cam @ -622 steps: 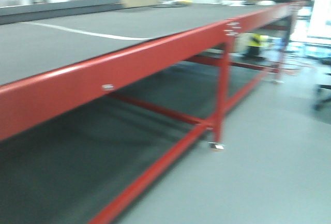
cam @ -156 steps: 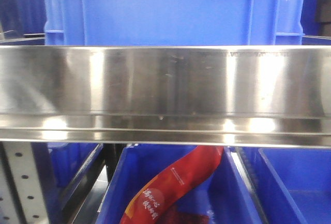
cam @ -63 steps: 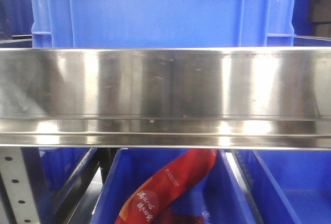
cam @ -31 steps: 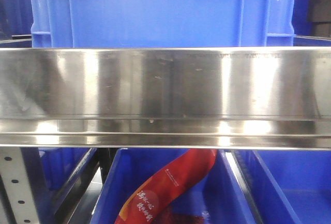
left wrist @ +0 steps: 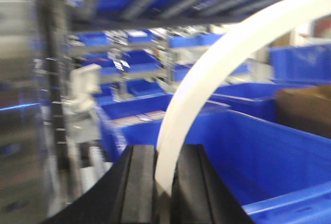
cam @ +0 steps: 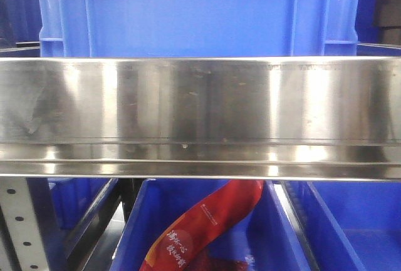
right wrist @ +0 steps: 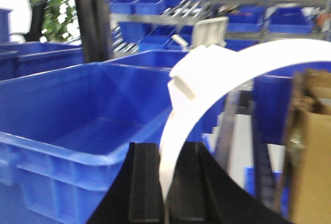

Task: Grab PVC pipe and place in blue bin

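Right pincer (right wrist: 164,154) is clamped on the bottom end of the PVC pipe (right wrist: 243,61). The pipe curves up and off to the right, with a squared tab partway along. Left pincer (left wrist: 164,157) is squeezed shut on a white arc (left wrist: 217,63) too, can't tell if it's the same sort of piece. Just past the right one sits the open blue bin (right wrist: 77,146), with a cardboard box (right wrist: 310,146) on the other side. My worry: the pipe is pinched at one end only, so that long curve could swivel in the grip or clip the bin wall or the box and land outside. Farther back are racks (right wrist: 155,6) of more bins. The front view is mostly a steel shelf rail (cam: 200,108).
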### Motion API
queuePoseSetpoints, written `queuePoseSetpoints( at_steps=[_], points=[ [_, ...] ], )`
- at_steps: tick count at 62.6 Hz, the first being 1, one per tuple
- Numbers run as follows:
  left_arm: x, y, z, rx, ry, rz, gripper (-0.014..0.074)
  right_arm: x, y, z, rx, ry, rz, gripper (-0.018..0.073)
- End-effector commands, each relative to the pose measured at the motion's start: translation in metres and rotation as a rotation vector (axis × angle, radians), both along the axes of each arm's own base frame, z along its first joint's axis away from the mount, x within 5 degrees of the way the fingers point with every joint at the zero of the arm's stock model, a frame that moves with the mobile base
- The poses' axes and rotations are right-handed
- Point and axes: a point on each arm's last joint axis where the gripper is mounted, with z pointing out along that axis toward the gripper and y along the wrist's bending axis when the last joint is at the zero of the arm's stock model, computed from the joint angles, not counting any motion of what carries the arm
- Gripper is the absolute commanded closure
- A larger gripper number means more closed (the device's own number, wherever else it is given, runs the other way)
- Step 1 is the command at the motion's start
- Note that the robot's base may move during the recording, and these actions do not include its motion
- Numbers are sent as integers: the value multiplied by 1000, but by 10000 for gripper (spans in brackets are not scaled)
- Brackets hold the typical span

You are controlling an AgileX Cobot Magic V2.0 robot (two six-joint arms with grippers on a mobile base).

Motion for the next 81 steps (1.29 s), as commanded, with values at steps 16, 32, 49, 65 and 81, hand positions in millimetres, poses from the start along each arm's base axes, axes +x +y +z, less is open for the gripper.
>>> queuePoseSetpoints(
  at_steps=[16,32,49,65,81],
  points=[
    [65,-52,23,-81,150,-102,707,56,46,32,-31,60,163,722],
    [115,-80,27,-3,328,-92,707,107,80,47,-49,101,206,722],
    [166,-110,30,-30,344,-102,707,161,114,36,-91,229,245,722],
    [189,-124,16,-44,373,-107,707,175,131,28,-127,303,288,722],
    [194,-127,10,-35,391,-105,707,176,132,28,-126,301,287,533]
  ],
)
